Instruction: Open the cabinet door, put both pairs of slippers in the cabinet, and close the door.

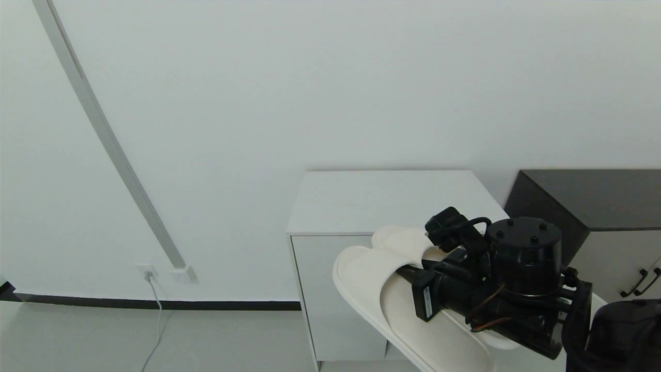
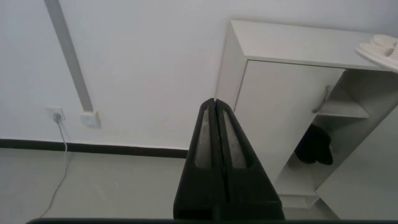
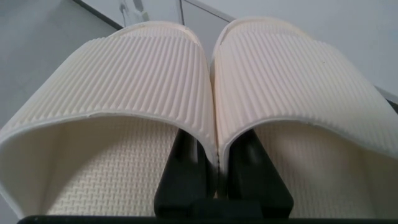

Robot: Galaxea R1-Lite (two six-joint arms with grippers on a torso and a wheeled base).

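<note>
I am in a plain indoor room, sparsely furnished, more like a hallway than a kitchen or workshop. A bare white wall (image 1: 310,77) meets a grey floor (image 1: 77,336) along a black skirting strip (image 1: 155,304). A socket (image 1: 146,270) with a cable (image 1: 155,320) plugged in sits low on the wall, near a grey duct (image 1: 103,129) running up it. Against the wall stand a white cabinet (image 1: 382,201) and a dark-topped cabinet (image 1: 588,194) with black handles (image 1: 640,283).

The black left hand (image 2: 215,134) is stretched forward, its two fingers pressed flat together with nothing between them. The black right hand (image 3: 216,165) is raised and clamps the pair of cream ribbed slippers (image 3: 146,81) by their inner edges.
</note>
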